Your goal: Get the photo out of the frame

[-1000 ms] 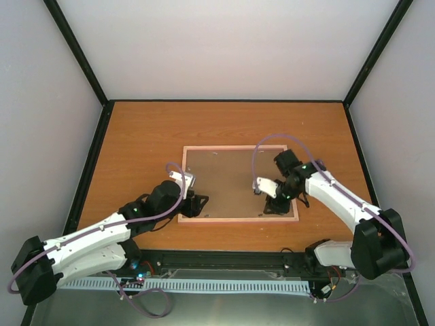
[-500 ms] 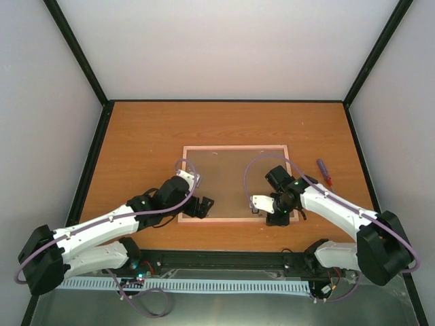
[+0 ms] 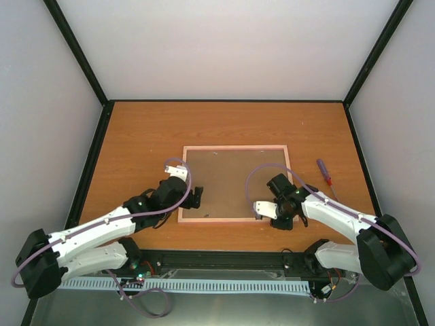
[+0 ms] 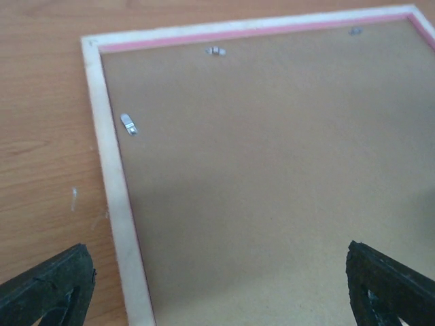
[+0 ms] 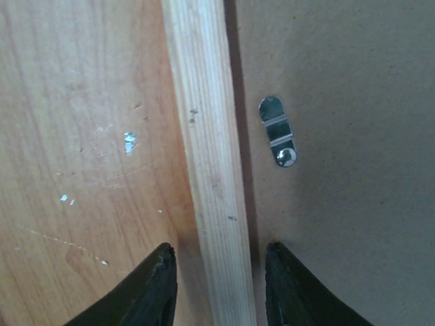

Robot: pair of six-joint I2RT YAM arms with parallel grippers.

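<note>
The photo is out of sight from here: the frame (image 3: 234, 183) lies face down near the middle of the table (image 3: 149, 132), so only its back shows. Closest to me, the right gripper (image 5: 219, 285) hangs over the frame's near edge, right of its middle. Its two dark rounded fingers (image 5: 149, 288) are set fairly narrow, one on either side of the pale wood rim (image 5: 207, 136). A sliver of gap shows on the table side, and the fingers clamp nothing that I can see. Only their tips show in the wrist view. Just beyond them a small shiny metal clip (image 5: 277, 131) lies flat on the matte brown hardboard (image 4: 272, 170). The left gripper (image 3: 196, 199) hovers at the frame's near left corner with its fingers spread wide and empty. Only their black ends (image 4: 47, 288) are in view. The rim is plain, unpainted wood with a thin pink strip (image 4: 238, 32) along the far side. Off the frame's right side, toward the table's right edge, lies a slim tool (image 3: 325, 173), purplish and red, too small to name.
</note>
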